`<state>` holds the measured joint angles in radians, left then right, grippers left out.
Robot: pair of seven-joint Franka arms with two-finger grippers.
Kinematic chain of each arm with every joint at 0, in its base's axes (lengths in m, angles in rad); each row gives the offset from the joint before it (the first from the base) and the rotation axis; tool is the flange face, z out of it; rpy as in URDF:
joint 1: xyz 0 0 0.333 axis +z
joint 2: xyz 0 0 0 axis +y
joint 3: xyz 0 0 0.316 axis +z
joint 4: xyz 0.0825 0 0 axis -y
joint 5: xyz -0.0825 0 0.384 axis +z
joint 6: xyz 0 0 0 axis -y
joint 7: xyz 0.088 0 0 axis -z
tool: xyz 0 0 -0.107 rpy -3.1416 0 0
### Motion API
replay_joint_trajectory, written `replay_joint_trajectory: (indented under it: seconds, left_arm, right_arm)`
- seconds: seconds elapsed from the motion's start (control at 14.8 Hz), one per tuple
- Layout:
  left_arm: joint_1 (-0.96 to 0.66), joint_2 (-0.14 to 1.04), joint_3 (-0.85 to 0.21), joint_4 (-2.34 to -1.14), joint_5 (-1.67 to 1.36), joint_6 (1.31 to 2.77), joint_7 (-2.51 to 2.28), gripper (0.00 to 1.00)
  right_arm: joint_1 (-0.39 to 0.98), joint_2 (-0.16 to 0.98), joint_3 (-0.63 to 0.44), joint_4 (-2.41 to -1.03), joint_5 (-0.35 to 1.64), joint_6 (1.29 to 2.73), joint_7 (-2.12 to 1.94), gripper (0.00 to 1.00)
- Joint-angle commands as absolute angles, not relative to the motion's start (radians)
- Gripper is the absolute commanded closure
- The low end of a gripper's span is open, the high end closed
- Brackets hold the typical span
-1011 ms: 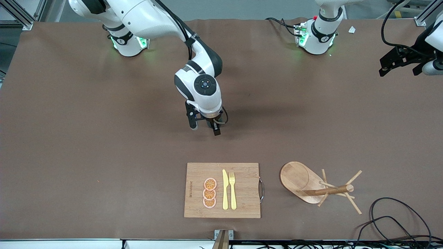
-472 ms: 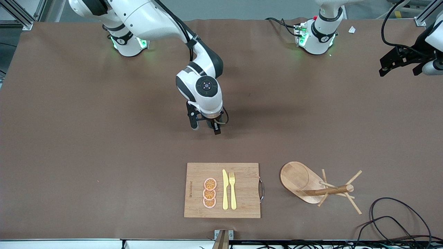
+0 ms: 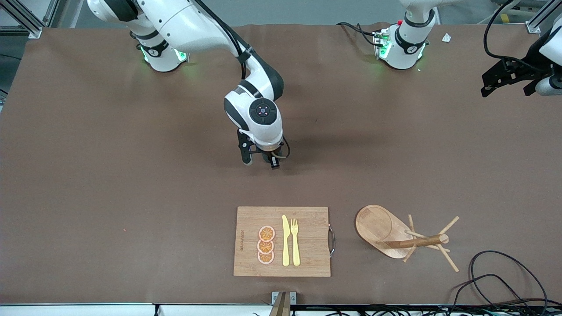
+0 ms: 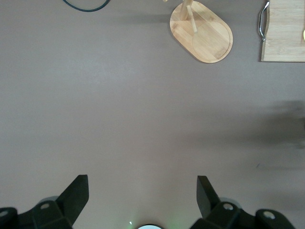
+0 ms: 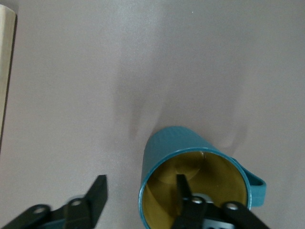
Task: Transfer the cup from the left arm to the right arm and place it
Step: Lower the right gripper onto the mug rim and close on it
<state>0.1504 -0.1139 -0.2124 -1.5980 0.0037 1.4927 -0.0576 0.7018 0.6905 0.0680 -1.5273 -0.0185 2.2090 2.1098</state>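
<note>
The dark teal ribbed cup (image 5: 176,143) with a mustard-yellow inside stands upright on the brown table, its handle (image 5: 255,188) at one side. My right gripper (image 5: 140,187) is open and straddles the cup's wall, with one finger inside the cup and one outside. In the front view the right gripper (image 3: 261,163) is at the table's middle and the cup is hidden under its hand. My left gripper (image 3: 491,83) waits high at the left arm's end of the table. It is open and empty in the left wrist view (image 4: 141,191).
A bamboo cutting board (image 3: 307,245) with orange slices (image 3: 266,245), a yellow knife and a fork lies nearer to the front camera. A wooden mug tree (image 3: 382,228) stands upright beside it. Black cables (image 3: 505,272) lie by the front edge.
The right arm's wrist has come down slightly over the cup. Its fingers stay apart. The left arm has not moved.
</note>
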Motion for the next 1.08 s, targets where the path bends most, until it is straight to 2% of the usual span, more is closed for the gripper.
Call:
replay_joint_trajectory:
  seconds: [0.0,0.2,0.67,1.01]
  left_arm:
    - [0.158,-0.121,-0.216,-1.592,0.015,1.490,-0.032,0.00]
    - [0.158,-0.121,-0.216,-1.592,0.015,1.486,-0.032,0.00]
    - [0.156,-0.121,-0.216,-1.592,0.015,1.488,-0.037,0.00]
    - [0.156,-0.121,-0.216,-1.592,0.015,1.488,-0.037,0.00]
  right_arm:
    - [0.706,0.706,0.069,-1.506,-0.011,2.209,2.125,0.52]
    - [0.707,0.707,0.069,-1.506,-0.011,2.209,2.125,0.66]
    - [0.729,0.716,0.069,-1.506,-0.017,2.218,2.129,0.90]
    - [0.730,0.715,0.069,-1.505,-0.015,2.223,2.128,0.98]
